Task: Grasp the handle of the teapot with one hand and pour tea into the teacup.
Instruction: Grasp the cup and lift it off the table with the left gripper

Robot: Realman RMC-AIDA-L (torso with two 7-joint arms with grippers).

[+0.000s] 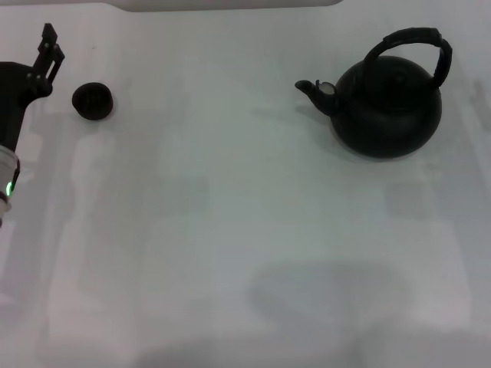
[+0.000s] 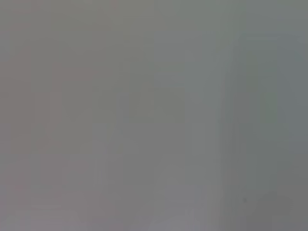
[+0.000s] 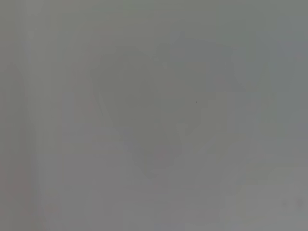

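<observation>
you're seeing the teacup (image 1: 93, 100) sitting just right of the left gripper (image 1: 51, 47), with the teapot (image 1: 387, 103) standing well apart, farther right, spout facing the gripper.

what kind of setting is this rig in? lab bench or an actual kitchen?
Looks like a lab test bench rather than a kitchen, though little shows. A plain white table holds only the teapot and the teacup, set far apart like staged props. The left gripper sits beside the teacup.

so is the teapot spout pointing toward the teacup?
Yes: in the head view the teapot spout faces the robot's left, where the teacup sits.
</observation>
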